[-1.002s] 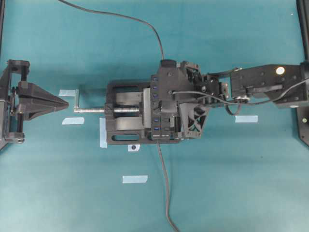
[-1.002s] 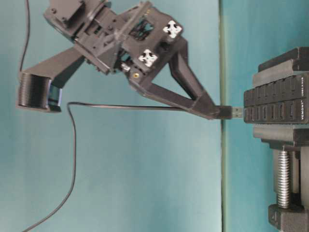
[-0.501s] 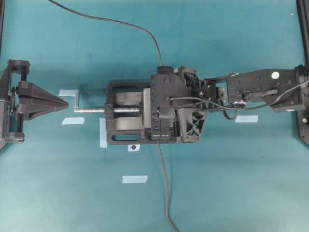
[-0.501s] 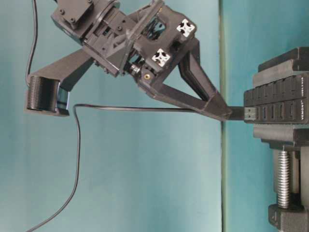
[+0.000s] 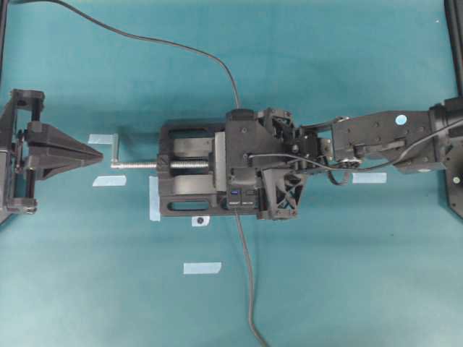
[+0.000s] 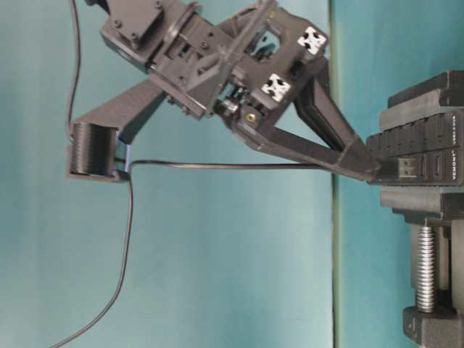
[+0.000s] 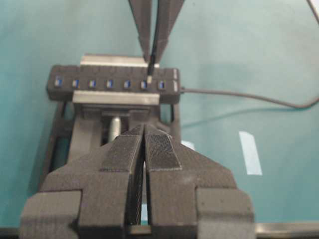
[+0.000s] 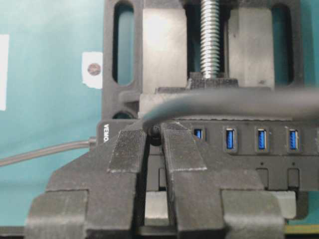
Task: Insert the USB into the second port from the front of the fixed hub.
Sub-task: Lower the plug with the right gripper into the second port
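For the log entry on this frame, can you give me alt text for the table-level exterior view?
The right gripper reaches in from the upper left, holding the USB with its metal tip at the port row of the hub, which sits clamped in a black vise. The plug's thin black cable trails left and loops down against the teal backdrop.

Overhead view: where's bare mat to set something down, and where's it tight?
Free: the mat below the vise, either side of the grey hub cable, around the lone tape strip; also the top right, above the right arm. Tight: over the hub, covered by the right tool holding the USB.
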Action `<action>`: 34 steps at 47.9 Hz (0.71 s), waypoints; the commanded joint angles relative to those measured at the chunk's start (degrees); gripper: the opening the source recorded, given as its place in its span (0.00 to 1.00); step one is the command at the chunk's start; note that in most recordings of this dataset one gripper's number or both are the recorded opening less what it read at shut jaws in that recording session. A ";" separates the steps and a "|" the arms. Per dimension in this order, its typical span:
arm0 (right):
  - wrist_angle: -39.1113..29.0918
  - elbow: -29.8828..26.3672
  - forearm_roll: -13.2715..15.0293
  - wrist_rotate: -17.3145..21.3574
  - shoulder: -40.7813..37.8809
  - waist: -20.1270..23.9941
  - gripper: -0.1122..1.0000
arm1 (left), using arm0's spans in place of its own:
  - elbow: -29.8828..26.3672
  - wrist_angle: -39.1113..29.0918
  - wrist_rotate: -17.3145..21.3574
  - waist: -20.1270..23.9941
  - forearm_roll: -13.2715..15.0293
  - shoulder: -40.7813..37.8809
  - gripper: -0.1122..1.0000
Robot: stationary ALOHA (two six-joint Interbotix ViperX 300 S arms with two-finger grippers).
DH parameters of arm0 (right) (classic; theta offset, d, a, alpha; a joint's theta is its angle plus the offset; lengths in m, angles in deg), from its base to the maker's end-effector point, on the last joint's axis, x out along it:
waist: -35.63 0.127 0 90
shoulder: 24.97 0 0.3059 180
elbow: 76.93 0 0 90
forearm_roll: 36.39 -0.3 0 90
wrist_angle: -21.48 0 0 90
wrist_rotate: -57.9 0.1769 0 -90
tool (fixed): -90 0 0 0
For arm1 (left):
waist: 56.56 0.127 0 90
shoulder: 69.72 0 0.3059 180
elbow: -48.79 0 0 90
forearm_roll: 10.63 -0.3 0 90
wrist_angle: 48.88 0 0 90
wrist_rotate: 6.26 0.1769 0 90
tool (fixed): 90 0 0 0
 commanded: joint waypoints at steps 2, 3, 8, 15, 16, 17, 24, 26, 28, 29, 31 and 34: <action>0.97 -0.97 -0.09 0.53 0.62 0.00 0.17 | -0.79 0.35 -0.18 0.09 -0.09 -0.18 0.10; 0.88 -0.97 -0.09 0.53 0.62 0.00 0.17 | -0.79 0.35 -0.18 0.09 -0.09 -0.18 0.10; 0.88 -0.79 -0.09 0.53 0.62 -0.26 0.17 | -0.79 0.35 -0.18 0.09 -0.09 -0.18 0.10; 0.79 -0.79 -0.09 0.44 0.62 -0.70 0.17 | -0.70 0.35 -0.26 0.09 -0.09 -0.18 0.10; 0.79 -0.79 -0.09 0.53 0.62 -0.79 0.17 | -0.70 0.35 -0.18 0.00 -0.09 -0.18 0.10; 0.79 -0.79 -0.09 0.44 0.62 -0.79 0.17 | -0.62 0.35 -0.18 0.00 0.00 -0.18 0.10; 0.70 -0.79 -0.09 0.53 0.70 -0.88 0.17 | -0.44 0.35 -0.26 0.09 -0.09 -0.18 0.10; 0.70 -0.79 -0.09 0.44 0.70 -0.79 0.17 | -0.44 0.35 -0.26 0.09 -0.09 -0.18 0.10; 0.70 -0.79 -0.09 0.53 0.70 -0.79 0.17 | -0.44 0.35 -0.18 0.09 -0.09 -0.18 0.10; 0.70 -0.79 -0.09 0.53 0.70 -0.79 0.17 | -0.44 0.35 -0.18 0.00 -0.09 -0.18 0.10; 0.70 -0.79 -0.09 0.53 0.70 -0.88 0.17 | -0.44 0.35 -0.18 0.09 0.00 -0.18 0.10; 0.62 -0.79 -0.09 0.53 0.70 -0.79 0.17 | -0.44 0.44 -0.18 0.00 -0.09 -0.18 0.10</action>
